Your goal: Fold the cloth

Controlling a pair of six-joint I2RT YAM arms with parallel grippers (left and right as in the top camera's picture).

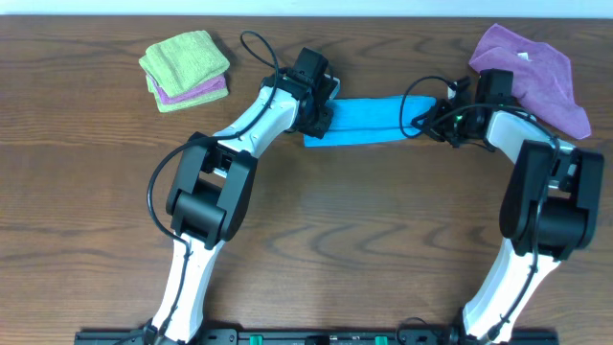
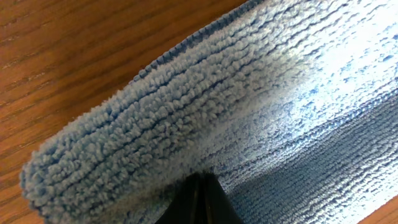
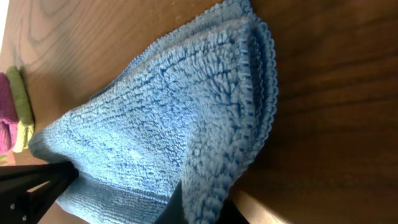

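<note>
The cloth is bright sky-blue terry, lying as a narrow strip across the back middle of the wooden table. My left gripper is at the strip's left end and my right gripper at its right end. In the left wrist view the cloth crosses the frame and curls up over the dark fingertips of the left gripper, which are pressed together on its edge. In the right wrist view a folded corner of the cloth runs down between the fingers of the right gripper, which is shut on it.
A lime-green folded cloth on a purple one sits at the back left. A loose purple cloth lies at the back right, just behind the right arm. The left arm's dark body shows in the right wrist view.
</note>
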